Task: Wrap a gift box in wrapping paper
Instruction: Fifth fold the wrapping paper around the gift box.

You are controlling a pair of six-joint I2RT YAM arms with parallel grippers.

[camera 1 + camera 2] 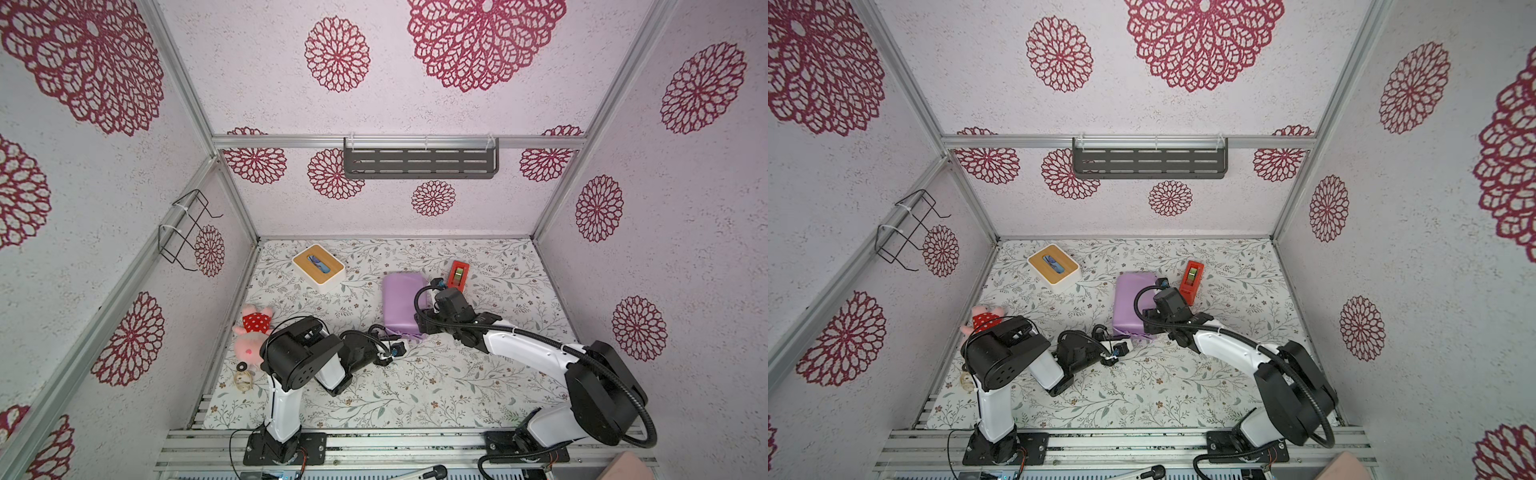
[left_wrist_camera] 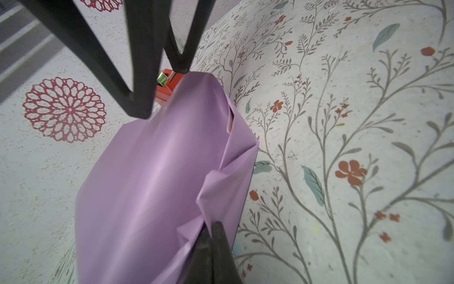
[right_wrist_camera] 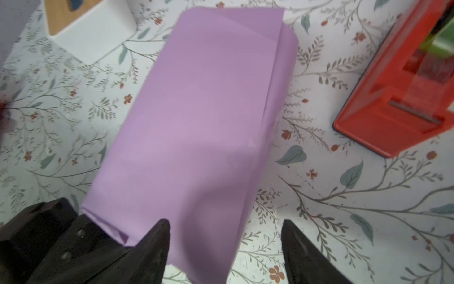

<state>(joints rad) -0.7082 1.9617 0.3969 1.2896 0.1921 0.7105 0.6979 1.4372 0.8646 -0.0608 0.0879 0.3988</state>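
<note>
Wrapping paper (image 2: 147, 184), crumpled end in left hand (image 2: 212, 225)

A floral-patterned table covering (image 1: 436, 382) spreads over the work surface. Near its far left corner sits a white box with a wooden slotted top (image 1: 318, 264), something blue showing in the slot. A red tape dispenser (image 1: 458, 274) with a green roll stands further right. By the left edge lies a pink plush toy (image 1: 253, 332) in red polka dots, with 1 small black ring (image 1: 242, 366) and a pale coiled band (image 1: 243, 380) just beside it. A dark slotted shelf (image 1: 419, 163) hangs on the back wall, a black wire rack (image 1: 187, 228) on the left wall.
</note>
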